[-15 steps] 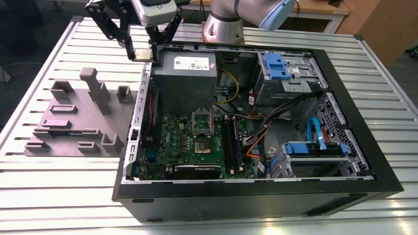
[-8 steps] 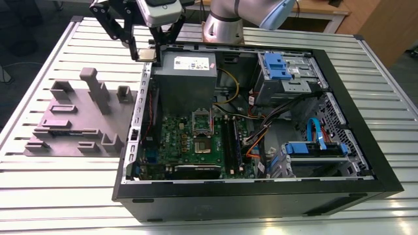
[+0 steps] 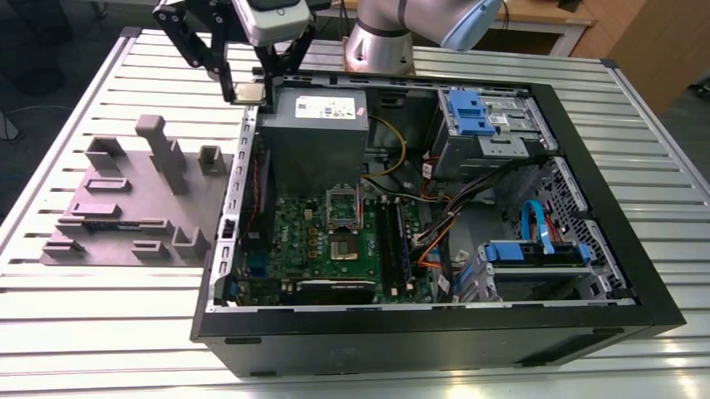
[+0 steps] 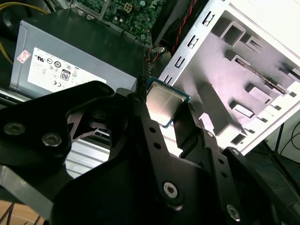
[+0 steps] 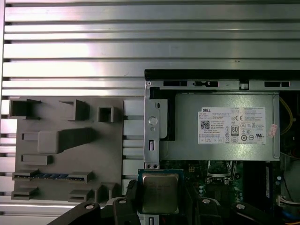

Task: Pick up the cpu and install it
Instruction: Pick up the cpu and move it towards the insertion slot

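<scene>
Tool: the black tool (image 3: 248, 88) is pinching the cpu (image 3: 248, 91) between its two fingers (image 4: 150, 129). It pinches the chip by two facing edges.

Cpu: the small square chip sits right at the tips of the tool. It is up in the air and touches nothing else. Its shiny grey top shows in both wrist views (image 4: 165, 104) (image 5: 160, 192). A thin green edge runs round it.

Arm: the silver arm (image 3: 383, 33) holds the tool up high.

Computer case: the open black case (image 3: 621, 249) lies on its side under the tool. The tool hangs over the case's side wall, near a corner.

Power box: the grey power box (image 3: 316, 125) is inside the case, just beside the tool and lower down.

Green board: the green board (image 3: 383, 229) lies flat on the case floor, below the tool and past the power box.

Socket: the silver socket (image 3: 342, 218) sits on the green board, well apart from the tool.

Grey tray: a grey tray (image 3: 122, 199) with blocks and slots lies outside the case. It is lower than the tool and off to the exterior view's left of it.

Worktop: the ribbed metal worktop (image 3: 66, 332) carries the case and the tray, far below the tool.
</scene>
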### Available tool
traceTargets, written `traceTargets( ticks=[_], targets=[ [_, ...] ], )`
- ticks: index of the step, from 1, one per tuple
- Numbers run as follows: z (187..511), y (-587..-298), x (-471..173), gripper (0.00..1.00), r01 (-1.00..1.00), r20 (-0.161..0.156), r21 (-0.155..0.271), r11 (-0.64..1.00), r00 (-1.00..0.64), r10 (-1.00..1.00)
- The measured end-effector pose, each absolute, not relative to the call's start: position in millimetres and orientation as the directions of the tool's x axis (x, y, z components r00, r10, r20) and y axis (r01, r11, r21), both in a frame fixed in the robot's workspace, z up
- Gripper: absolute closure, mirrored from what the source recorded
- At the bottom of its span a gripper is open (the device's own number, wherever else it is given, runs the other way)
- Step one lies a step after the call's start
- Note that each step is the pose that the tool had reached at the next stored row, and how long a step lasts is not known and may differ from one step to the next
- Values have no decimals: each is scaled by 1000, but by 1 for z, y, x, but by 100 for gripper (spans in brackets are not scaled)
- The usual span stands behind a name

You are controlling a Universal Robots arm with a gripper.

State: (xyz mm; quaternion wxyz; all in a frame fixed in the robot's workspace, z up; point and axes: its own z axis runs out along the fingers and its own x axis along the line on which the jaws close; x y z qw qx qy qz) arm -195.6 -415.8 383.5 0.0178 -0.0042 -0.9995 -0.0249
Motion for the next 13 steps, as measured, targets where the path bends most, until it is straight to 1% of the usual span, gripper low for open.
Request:
traceTargets(
  ticks=[9, 13],
  targets=[
    [383, -416, -183, 53, 9, 36, 50, 999, -999, 7],
    [383, -424, -183, 53, 9, 36, 50, 999, -999, 8]
  ],
)
